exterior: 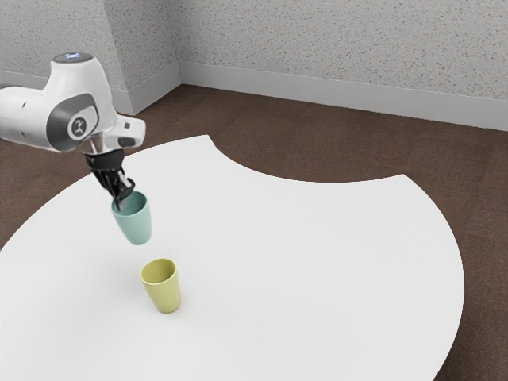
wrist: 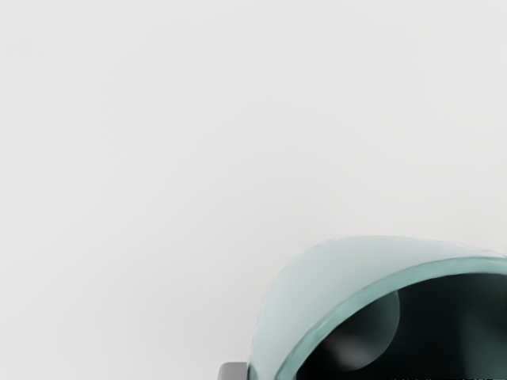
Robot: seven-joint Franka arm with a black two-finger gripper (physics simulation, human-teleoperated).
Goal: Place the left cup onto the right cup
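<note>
A pale teal cup [exterior: 133, 218] hangs tilted above the white table [exterior: 302, 254] at the exterior view's left, with my black gripper [exterior: 121, 193] shut on its rim. Its open mouth and dark inside loom large just under my hand in the wrist view, as the teal cup [wrist: 333, 293]. A yellow-green cup [exterior: 161, 285] stands upright on the table, below and slightly to the exterior view's right of the held cup, apart from it.
The round white table has a curved cut-out [exterior: 309, 178] at its far side, with brown floor [exterior: 333, 135] beyond. Bare tabletop stretches toward the exterior view's right.
</note>
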